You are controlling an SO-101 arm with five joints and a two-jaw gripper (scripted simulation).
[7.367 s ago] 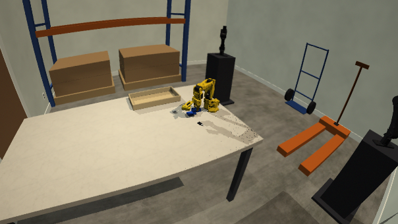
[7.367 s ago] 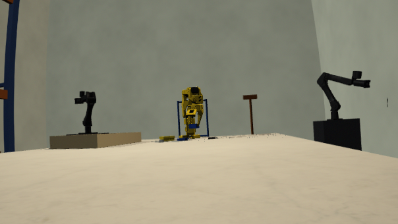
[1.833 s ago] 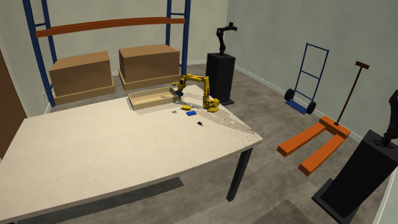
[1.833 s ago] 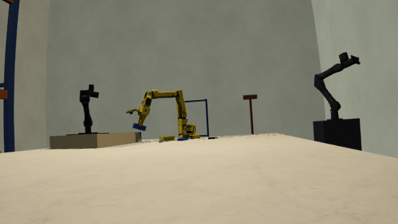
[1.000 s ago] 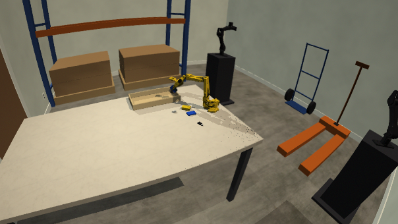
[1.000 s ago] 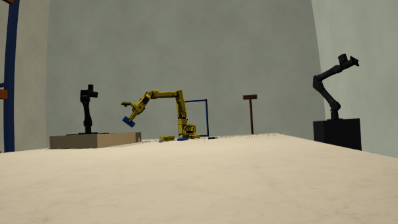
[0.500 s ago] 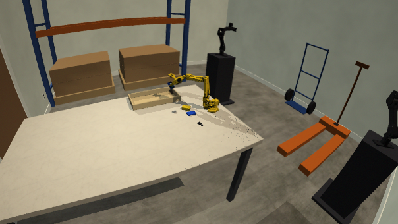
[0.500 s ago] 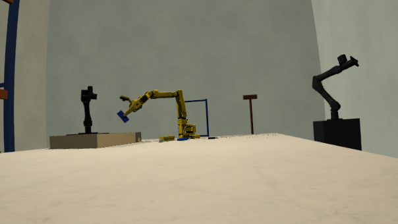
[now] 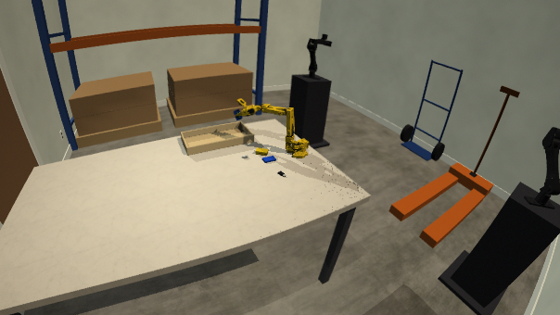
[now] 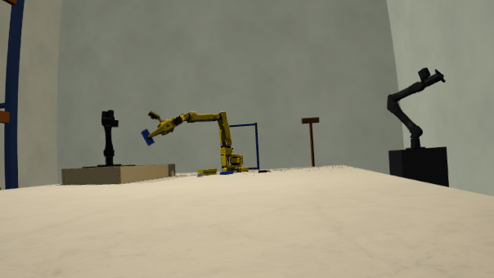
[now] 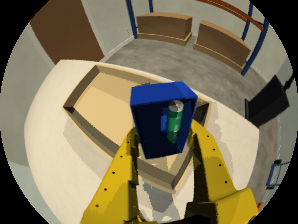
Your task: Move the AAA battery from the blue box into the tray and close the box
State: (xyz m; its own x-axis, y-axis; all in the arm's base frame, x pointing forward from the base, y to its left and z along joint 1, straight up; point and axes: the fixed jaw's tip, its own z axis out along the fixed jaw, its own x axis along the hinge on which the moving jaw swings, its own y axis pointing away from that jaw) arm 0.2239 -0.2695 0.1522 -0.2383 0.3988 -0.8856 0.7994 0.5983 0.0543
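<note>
Closest to me, my end effector (image 9: 239, 113) (image 10: 150, 136) (image 11: 164, 129) is closed on the blue box (image 9: 237, 117) (image 10: 146, 137) (image 11: 151, 127), gripping its open base between my two fingers. I hold it tilted and raised above the level of the tray's rim. The AAA battery (image 11: 174, 122), green with a silvery end, is inside the box, lying lengthwise near one side wall.

Below the box in my wrist view is the wooden tray (image 9: 218, 144) (image 10: 92, 177) (image 11: 100, 107), standing on the pale worktop (image 9: 139, 208) (image 10: 245, 225) (image 11: 45, 130). Near my arm's foot lie a yellow block-like piece (image 9: 261, 151) (image 10: 207, 172), a flat blue piece (image 9: 269, 159) (image 10: 226, 172) and a small black item (image 9: 281, 173) (image 10: 262, 171); I cannot tell exactly what the black one is.

Off the worktop stand an orange pallet jack (image 9: 419, 196) and a blue hand truck (image 9: 436, 105). Farther back, large brown cartons (image 9: 116, 104) (image 9: 210, 88) (image 11: 165, 27) sit by a rack with blue posts (image 9: 261, 56) (image 10: 13, 102).
</note>
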